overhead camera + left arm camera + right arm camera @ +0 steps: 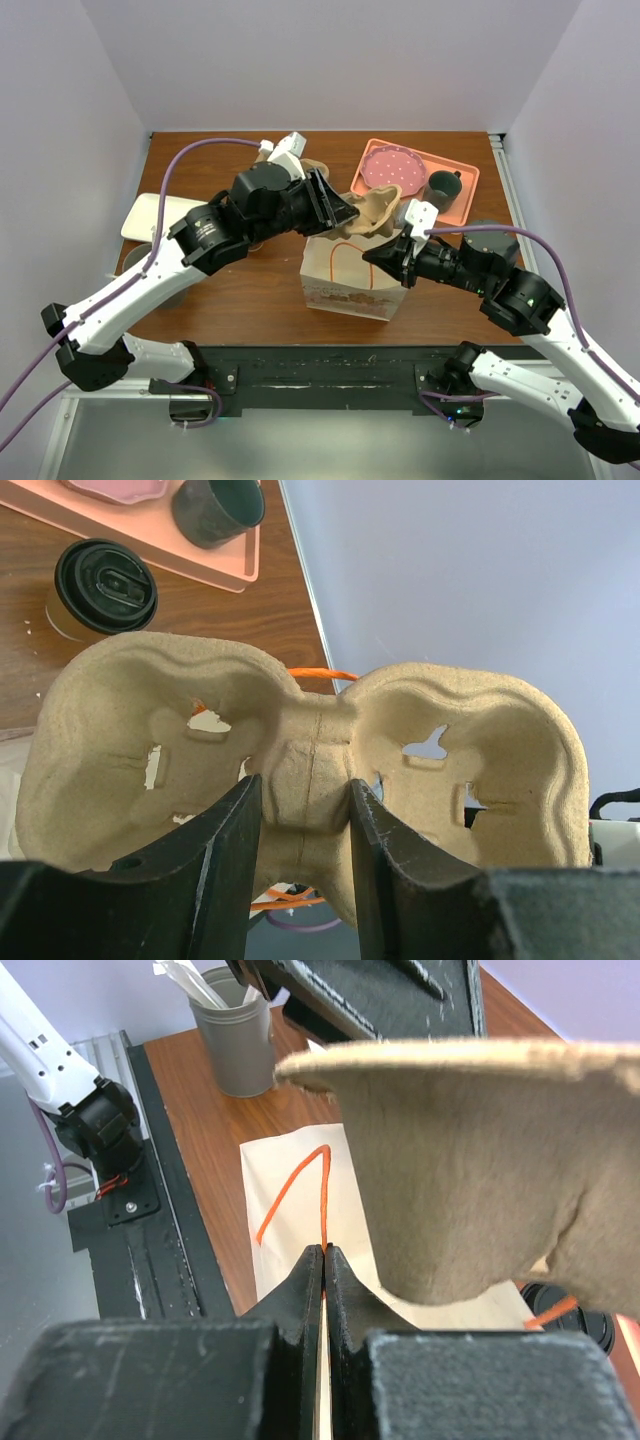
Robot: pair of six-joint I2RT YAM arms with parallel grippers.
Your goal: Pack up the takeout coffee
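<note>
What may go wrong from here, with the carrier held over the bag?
1. The carrier, pinched at its middle by the left gripper, looks about as wide as the mouth of the bag and may catch on the rim.
2. The right gripper holds only the bag's thin orange handle, so it may slip or tear.

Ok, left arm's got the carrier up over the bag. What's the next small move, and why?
Probably ease the pulp carrier straight down into the paper bag. The left gripper clamps its middle bridge above the bag, while the right gripper is pinched shut on the bag's orange handle, holding it steady. The takeout coffee stands on the table, not yet loaded.
</note>
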